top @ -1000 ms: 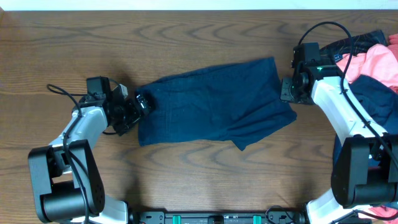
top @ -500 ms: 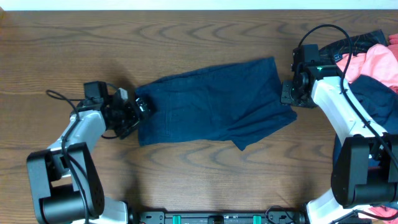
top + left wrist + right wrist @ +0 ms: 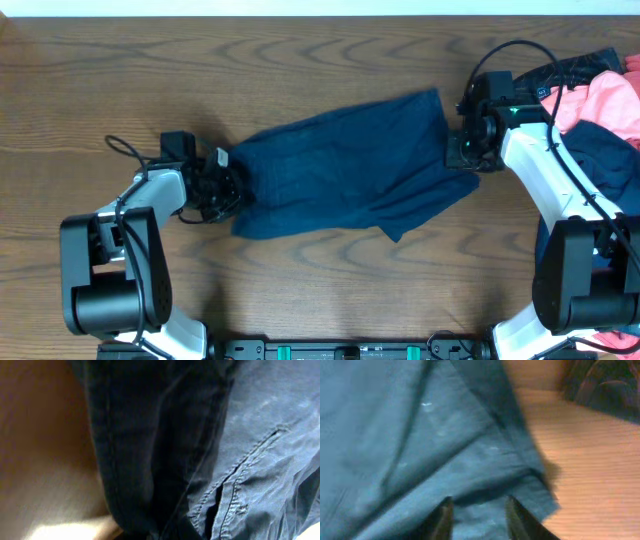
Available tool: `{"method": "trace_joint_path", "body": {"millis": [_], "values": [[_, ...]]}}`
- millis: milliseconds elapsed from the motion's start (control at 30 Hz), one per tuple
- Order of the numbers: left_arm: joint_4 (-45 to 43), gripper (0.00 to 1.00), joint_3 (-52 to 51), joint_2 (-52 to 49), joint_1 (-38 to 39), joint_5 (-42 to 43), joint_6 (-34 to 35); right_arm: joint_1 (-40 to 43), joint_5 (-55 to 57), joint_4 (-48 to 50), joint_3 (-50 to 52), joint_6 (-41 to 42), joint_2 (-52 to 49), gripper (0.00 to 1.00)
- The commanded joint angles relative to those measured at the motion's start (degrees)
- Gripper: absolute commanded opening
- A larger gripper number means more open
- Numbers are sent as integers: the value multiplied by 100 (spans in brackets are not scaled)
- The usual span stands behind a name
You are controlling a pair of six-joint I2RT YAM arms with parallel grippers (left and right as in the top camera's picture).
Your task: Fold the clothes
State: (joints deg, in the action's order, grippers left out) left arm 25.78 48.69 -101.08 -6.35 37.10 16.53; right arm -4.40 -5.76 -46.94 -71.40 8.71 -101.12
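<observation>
Dark blue shorts lie spread across the middle of the wooden table. At their left edge my left gripper is shut on the bunched cloth. Its wrist view is filled by the shorts, a seam and a pocket slit showing, and its fingers are hidden. My right gripper sits at the shorts' right edge. In the right wrist view it has its two fingers apart, held above the shorts near a corner of the hem, with cloth showing between them.
A pile of other clothes lies at the table's right edge, a pink garment over a dark blue one. Dark cloth from that pile shows at the top right of the right wrist view.
My left gripper has slid right into the shorts' left edge and shut, pushing that edge rightwards and bunching it. The right gripper's fingers have come closer together at the right edge.
</observation>
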Motion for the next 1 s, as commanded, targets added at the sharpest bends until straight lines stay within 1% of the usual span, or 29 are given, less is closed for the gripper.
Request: {"method": "trace_joint_path", "body": {"millis": [0, 67, 100, 233, 400, 600, 800, 967], "values": [[455, 6, 157, 245, -162, -286, -63, -59, -1036, 28, 15, -498, 20, 15], [940, 6, 365, 472, -234, -291, -63, -136, -1152, 46, 15, -498, 20, 7], [1154, 6, 461, 573, -254, -315, -66, -184, -1207, 52, 17, -498, 17, 6], [1821, 6, 826, 1040, -271, -350, -92, -544, -1272, 122, 22, -540, 4, 4], [2201, 6, 1073, 1567, -271, -365, -87, -1071, -1346, 354, 28, -560, -166, 4], [2371, 6, 1281, 2074, -271, -317, -79, -1869, -1816, 872, 28, -452, -704, 4], [2365, 6, 1530, 2374, -271, -232, 175, -2815, -2323, 1622, 26, -229, -1327, 4], [2332, 6, 1851, 2450, -269, 304, 439, -3622, -2367, 2463, 26, 184, -1729, 5]]}}
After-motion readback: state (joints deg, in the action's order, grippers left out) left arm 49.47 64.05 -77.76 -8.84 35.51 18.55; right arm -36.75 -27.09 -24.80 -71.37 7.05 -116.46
